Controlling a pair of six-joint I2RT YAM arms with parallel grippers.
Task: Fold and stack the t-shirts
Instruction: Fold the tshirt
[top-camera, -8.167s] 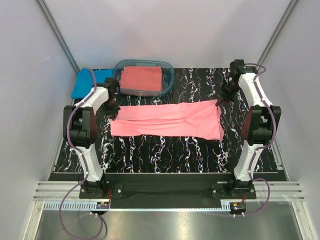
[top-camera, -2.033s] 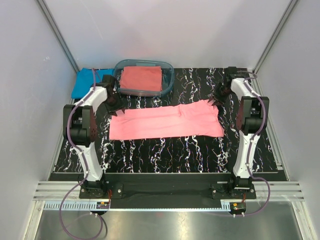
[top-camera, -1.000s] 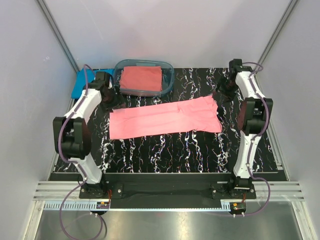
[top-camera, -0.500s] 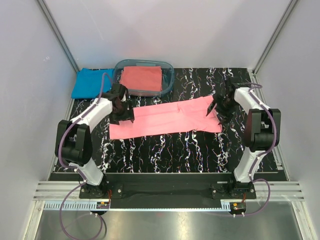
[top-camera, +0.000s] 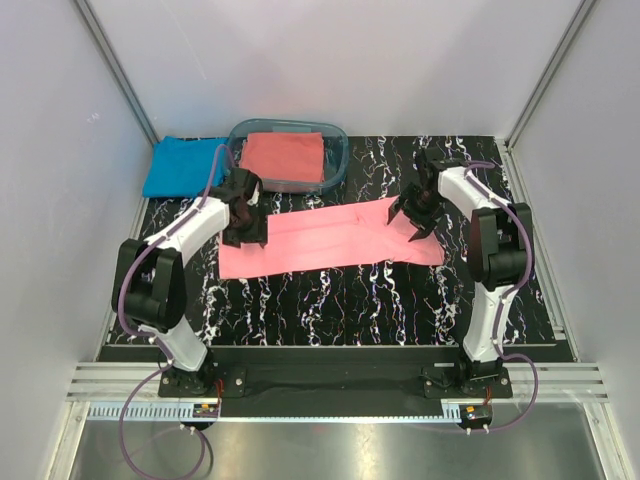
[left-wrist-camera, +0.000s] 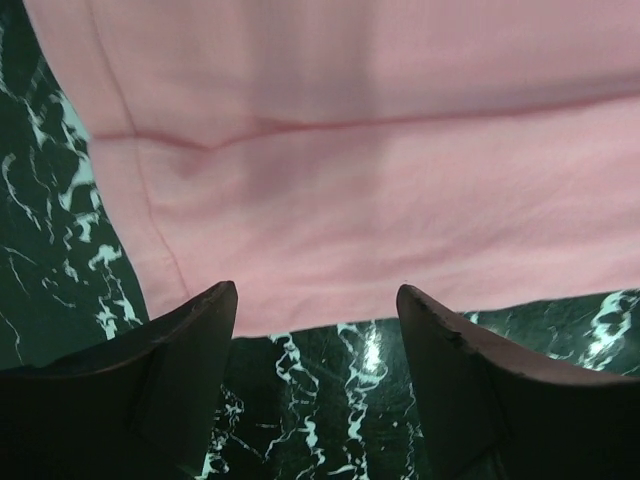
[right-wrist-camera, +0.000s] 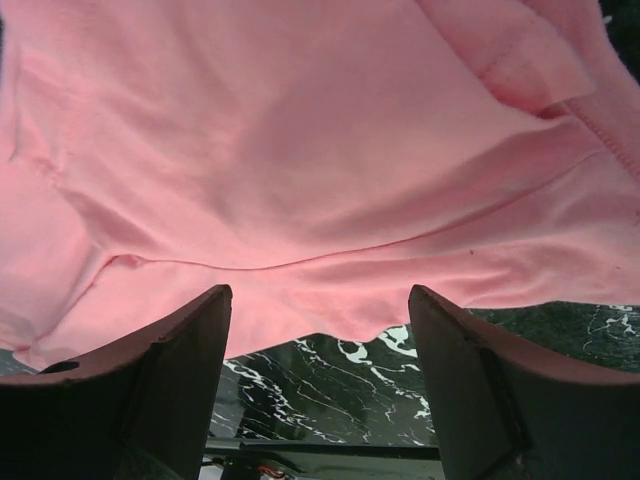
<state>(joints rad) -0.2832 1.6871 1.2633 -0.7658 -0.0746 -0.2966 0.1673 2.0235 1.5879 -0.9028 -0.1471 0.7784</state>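
Pink t-shirt (top-camera: 330, 238): lies flat as a long folded band across the middle of the tabletop (top-camera: 350, 300), running left to right.

Left hand (top-camera: 245, 228): over the band's left end, fingers spread wide, nothing between them.

Right hand (top-camera: 412, 222): over the band's right end, fingers likewise spread wide and empty (contact with the cloth cannot be determined).

Blue t-shirt (top-camera: 180, 166): folded, at the far left corner.

Coral-red t-shirt (top-camera: 283, 157): folded, inside the clear tub (top-camera: 343, 160) at the far edge, just beside the blue one.
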